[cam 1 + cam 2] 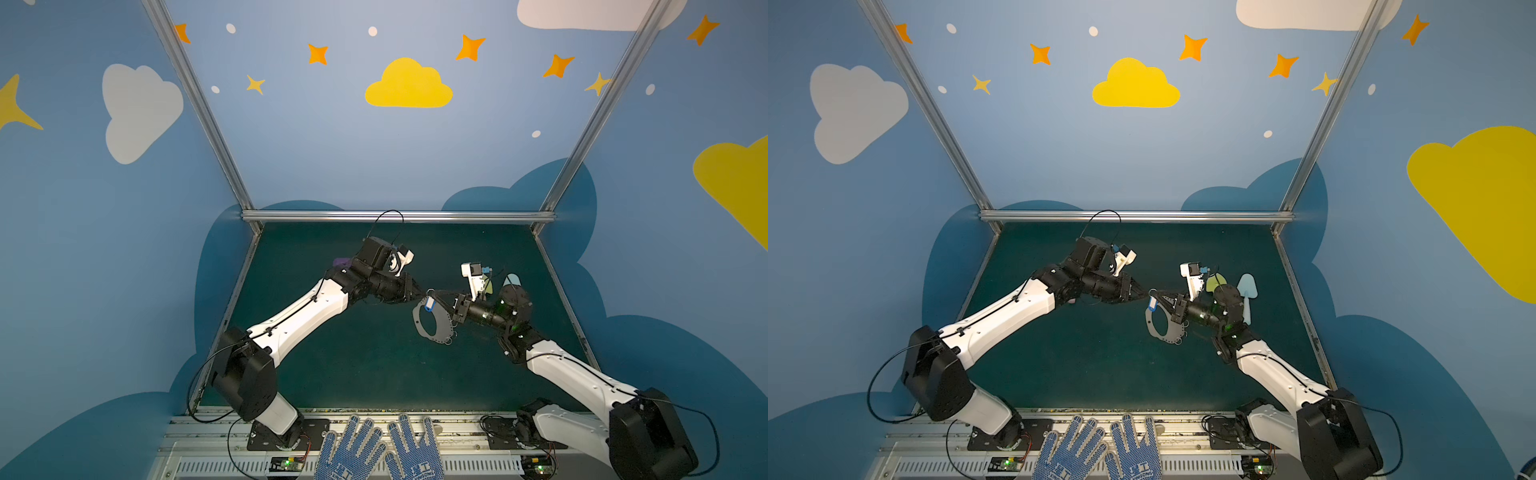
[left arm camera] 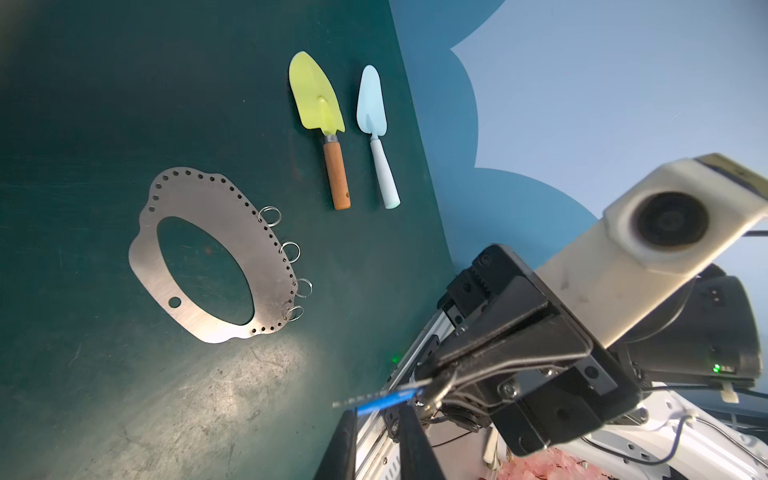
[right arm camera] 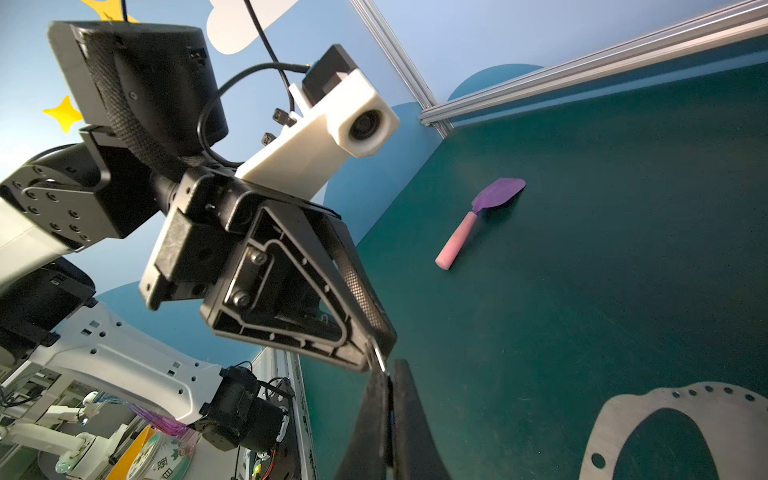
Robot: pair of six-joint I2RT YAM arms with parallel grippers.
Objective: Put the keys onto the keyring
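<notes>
Currently the right gripper (image 1: 437, 296) is pressing its fingers together on the small silver key with its blue plastic oblong tag (image 1: 429, 304). It is holding the tag edge-on in mid-air, so that the key end is sticking out free toward the left gripper (image 1: 423, 292). The left gripper is facing it tip to tip. In the left wrist view its fingers (image 2: 345, 449) are standing narrowly apart. In the right wrist view a small wire ring (image 3: 379, 356) is sitting right at their tips, though whether they are actually pinching it cannot be told. One claw is probably steadying the tag while the other is working at that ring. Meanwhile the large flat grey oval metal keyring (image 2: 266, 257) is lying flat on the dark green mat (image 2: 124, 395), just under the point where the grippers are facing each other. Its row of empty wire loops (image 2: 291, 251) is lying along one edge, easy to reach. The key is hanging above it, not touching, so the threading itself is looking not yet done.
</notes>
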